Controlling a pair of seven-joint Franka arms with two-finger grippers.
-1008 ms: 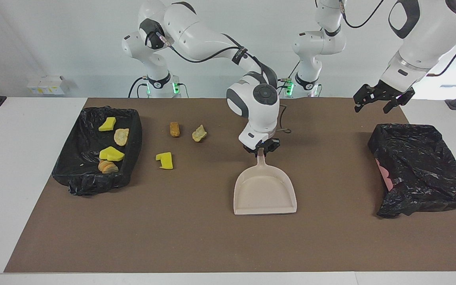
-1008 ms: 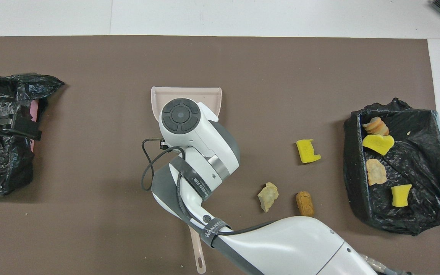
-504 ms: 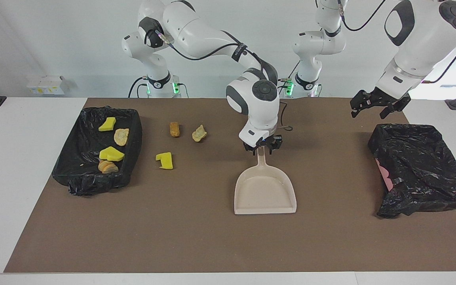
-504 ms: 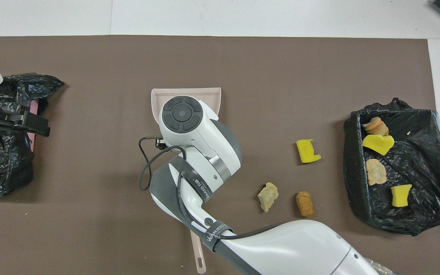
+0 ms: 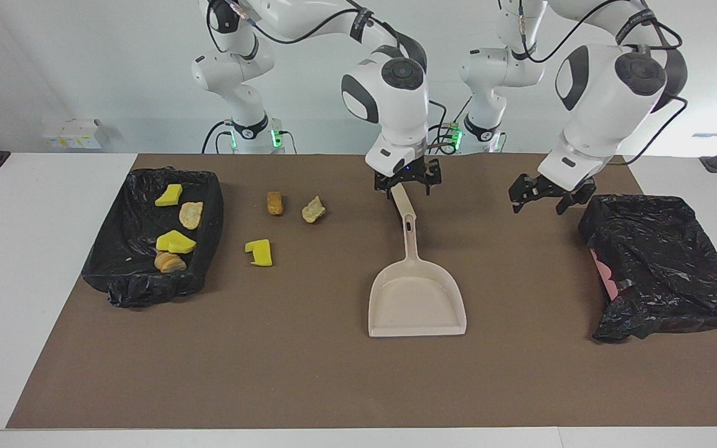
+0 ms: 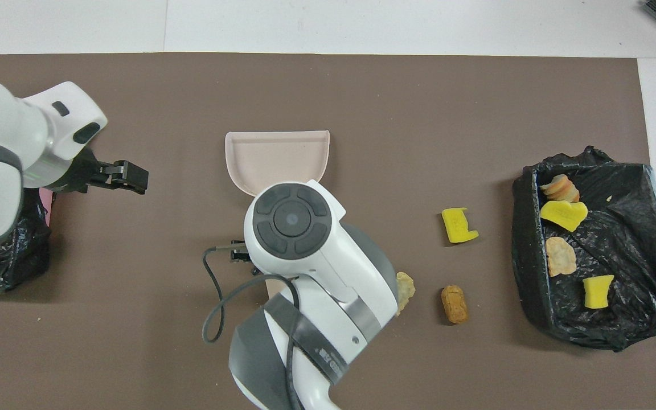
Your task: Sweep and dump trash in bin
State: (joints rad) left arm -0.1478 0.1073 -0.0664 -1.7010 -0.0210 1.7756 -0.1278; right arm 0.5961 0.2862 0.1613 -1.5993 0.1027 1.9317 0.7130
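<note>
Hovering over the dustpan [image 5: 416, 298] handle, right gripper [image 5: 407, 182] — jaws apart; left gripper [image 5: 544, 196] likewise.

Robot lab, as I see it from my console.
Two white Franka arms [image 5: 389, 81] bolted at a white bench [image 5: 35, 261] with a brown mat [image 5: 309, 373], bare walls.

Right gripper lets go of the dustpan

The right gripper [image 5: 407, 182] has opened and risen off the dustpan [image 5: 416, 297] handle (pan flat on the mat); the left gripper [image 5: 546, 196] has swung lower, toward the dustpan.
</note>
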